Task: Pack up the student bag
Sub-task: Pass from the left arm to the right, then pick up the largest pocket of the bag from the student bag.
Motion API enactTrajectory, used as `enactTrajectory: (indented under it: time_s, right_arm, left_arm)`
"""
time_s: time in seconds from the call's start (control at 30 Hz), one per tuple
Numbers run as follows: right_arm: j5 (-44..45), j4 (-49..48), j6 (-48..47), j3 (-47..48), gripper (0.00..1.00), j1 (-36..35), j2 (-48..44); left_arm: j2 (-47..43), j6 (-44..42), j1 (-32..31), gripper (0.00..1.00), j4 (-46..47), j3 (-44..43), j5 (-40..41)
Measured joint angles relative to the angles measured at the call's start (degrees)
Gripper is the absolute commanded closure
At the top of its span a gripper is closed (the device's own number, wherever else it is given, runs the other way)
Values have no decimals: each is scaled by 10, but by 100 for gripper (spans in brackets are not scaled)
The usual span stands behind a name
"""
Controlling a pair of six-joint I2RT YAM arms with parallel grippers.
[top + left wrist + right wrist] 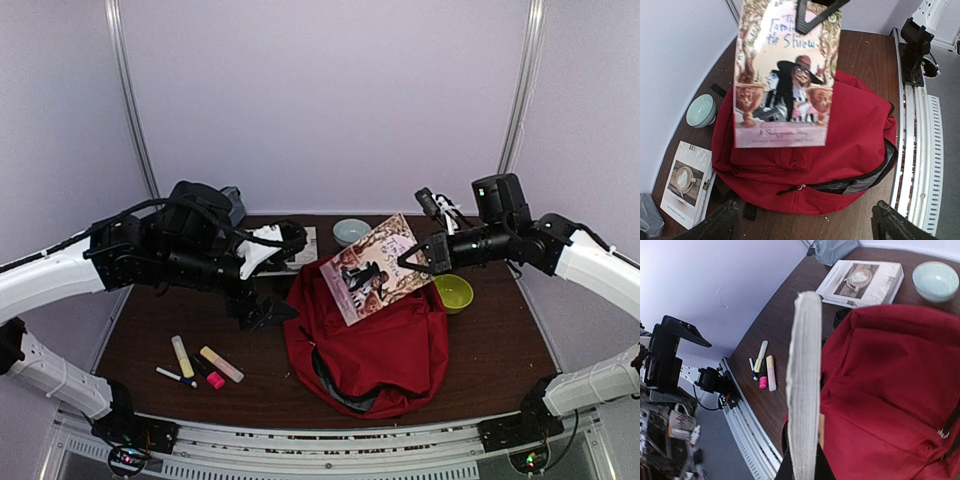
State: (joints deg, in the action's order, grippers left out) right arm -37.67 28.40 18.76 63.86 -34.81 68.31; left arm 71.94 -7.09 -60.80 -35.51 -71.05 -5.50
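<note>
Now the right arm reaches inward with the right gripper (413,256) clamped on a book (375,268) above the red backpack (385,350) at mid-table, the left gripper (297,238) waits nearby with fingers apart, and the left wrist view shows the cover, the right wrist view only page edges.

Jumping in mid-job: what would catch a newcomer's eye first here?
An illustrated book hangs tilted in the air above the centre of the table, pinched at one edge by the right hand. Under it slumps the big red student bag, its zipper gaping toward the near edge. Highlighters lie loose at the front left.
</note>
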Motion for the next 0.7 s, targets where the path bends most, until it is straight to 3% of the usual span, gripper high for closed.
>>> enactTrajectory:
  time_s: [0.13, 0.5, 0.7]
  right_arm:
    - [-14, -19, 118, -82, 100, 14, -47]
    - [-56, -87, 248, -91, 100, 20, -19]
    - [-62, -102, 268, -93, 100, 32, -8]
  left_arm:
    - [7, -11, -1, 7, 21, -7, 20]
    - [-14, -16, -1, 10, 101, 18, 34]
    - [-38, -16, -1, 13, 116, 35, 34]
